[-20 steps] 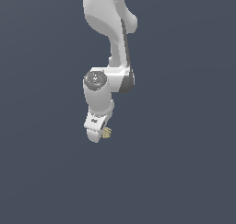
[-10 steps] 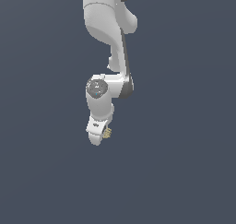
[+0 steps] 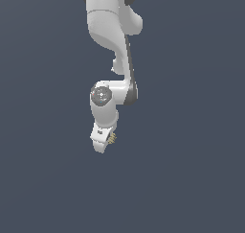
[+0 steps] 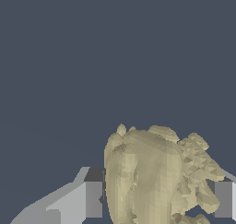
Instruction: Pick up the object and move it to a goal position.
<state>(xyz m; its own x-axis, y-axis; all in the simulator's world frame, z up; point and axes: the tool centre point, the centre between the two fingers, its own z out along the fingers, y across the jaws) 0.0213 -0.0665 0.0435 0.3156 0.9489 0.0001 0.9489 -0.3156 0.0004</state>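
Object (image 4: 152, 177) between the fingers, that is the plain fact of the wrist view: a pale tan-yellow lump with lengthwise ribs on its broad face and a rougher, knobbly side of short stubby ridges. A grey finger pad (image 4: 93, 199) stands hard against one flank of the object and a second pad shows at the opposite flank, so the jaws are closed in on the object with nothing else between them. Behind the object in that view there is only flat dark blue-grey background.

In the exterior view the object (image 3: 112, 138) is a tiny yellowish speck, its short ridges poking out from the side of the gripper (image 3: 103, 142) that faces the exterior view's right. It is far smaller than the white gripper holding it. The gripper points downward and tilts slightly toward the exterior view's left. Above the gripper sits the round grey-capped wrist joint (image 3: 101, 95), and above that the white Panda arm (image 3: 115, 30) rises out of the top of the picture. Object and gripper hang against the same plain dark field, with no surface to be seen beneath them, so how high the object hangs cannot be told.
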